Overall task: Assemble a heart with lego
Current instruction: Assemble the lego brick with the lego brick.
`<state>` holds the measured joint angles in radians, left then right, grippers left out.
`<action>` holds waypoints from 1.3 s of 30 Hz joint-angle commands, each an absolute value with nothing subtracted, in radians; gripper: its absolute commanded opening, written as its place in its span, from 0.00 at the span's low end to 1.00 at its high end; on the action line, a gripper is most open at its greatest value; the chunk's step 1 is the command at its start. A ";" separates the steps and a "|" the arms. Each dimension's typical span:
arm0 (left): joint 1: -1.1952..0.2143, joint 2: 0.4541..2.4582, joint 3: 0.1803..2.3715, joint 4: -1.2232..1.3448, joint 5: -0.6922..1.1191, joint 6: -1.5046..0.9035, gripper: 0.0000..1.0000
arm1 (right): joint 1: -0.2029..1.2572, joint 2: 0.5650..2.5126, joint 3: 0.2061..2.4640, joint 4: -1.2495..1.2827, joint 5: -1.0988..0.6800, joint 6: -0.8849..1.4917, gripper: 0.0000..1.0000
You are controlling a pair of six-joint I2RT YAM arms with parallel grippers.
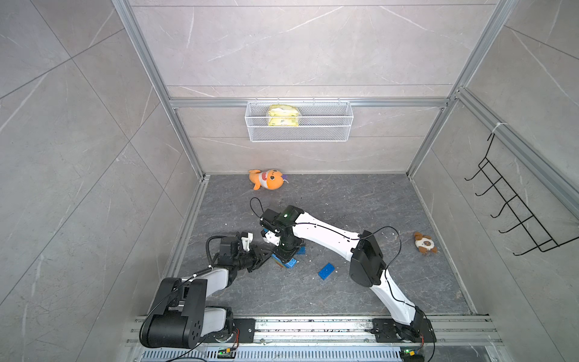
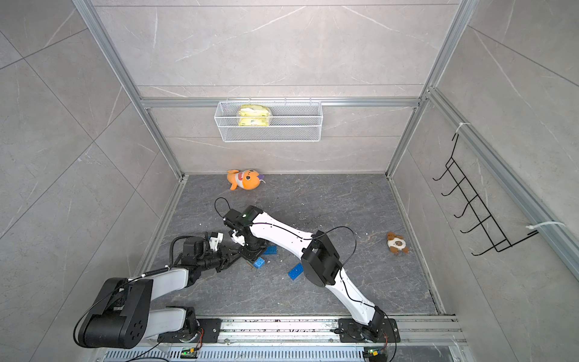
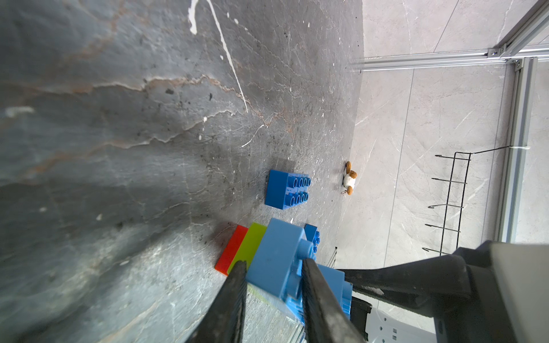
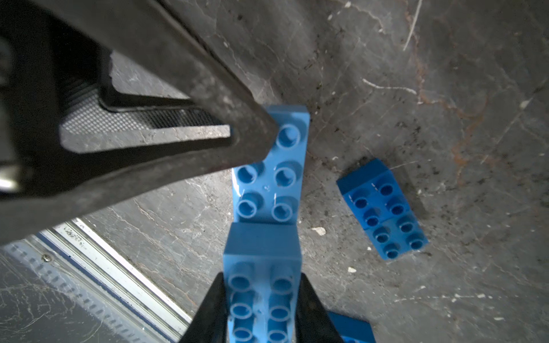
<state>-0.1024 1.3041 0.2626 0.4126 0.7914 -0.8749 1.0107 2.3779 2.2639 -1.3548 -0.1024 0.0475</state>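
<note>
Between jaws of left tool, heart, right tool gripping its top brick.

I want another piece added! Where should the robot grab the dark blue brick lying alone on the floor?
Probably from straight above, pinching the dark blue brick across its two long flat sides. It lies flat, studs up, nothing touching it, and that way it is narrowest.

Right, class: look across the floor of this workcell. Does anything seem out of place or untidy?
Two soft toys don't belong here: an orange plush shark by the back wall and a small brown plush at the right. White flecks litter the dark floor, and a blue oblong brick lies apart from the heart.
</note>
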 commanded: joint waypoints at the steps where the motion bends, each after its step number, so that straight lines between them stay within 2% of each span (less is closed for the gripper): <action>1: -0.105 1.305 0.250 0.431 0.790 -0.870 0.32 | 1.029 2.493 2.311 -1.418 -0.064 0.072 0.21; 6: -0.106 1.301 0.246 0.433 0.792 -0.871 0.32 | 1.037 2.563 2.382 -1.462 -0.075 0.071 0.21; 13: -0.105 1.286 0.241 0.427 0.793 -0.870 0.32 | 1.035 2.563 2.346 -1.430 -0.107 0.068 0.21; 19: -0.105 1.271 0.251 0.412 0.799 -0.874 0.32 | 1.034 2.574 2.399 -1.458 -0.089 0.062 0.22; 23: -0.105 1.227 0.267 0.360 0.795 -0.867 0.33 | 1.034 2.533 2.464 -1.489 -0.063 0.062 0.27; 27: -0.104 1.164 0.291 0.268 0.773 -0.842 0.40 | 1.034 2.519 2.531 -1.531 -0.032 0.061 0.38; 30: -0.105 1.121 0.303 0.210 0.754 -0.826 0.43 | 1.034 2.500 2.527 -1.523 -0.018 0.062 0.43; 33: -0.104 1.097 0.320 0.158 0.747 -0.811 0.47 | 1.032 2.470 2.492 -1.498 -0.017 0.067 0.46; 39: -0.101 1.077 0.353 0.081 0.721 -0.777 0.48 | 1.028 2.348 2.346 -1.401 -0.022 0.078 0.47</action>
<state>-0.1024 1.0958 0.3096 0.1482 0.7341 -0.8238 1.0309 2.4454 2.3905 -1.4429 -0.0357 0.0601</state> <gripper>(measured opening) 0.485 0.468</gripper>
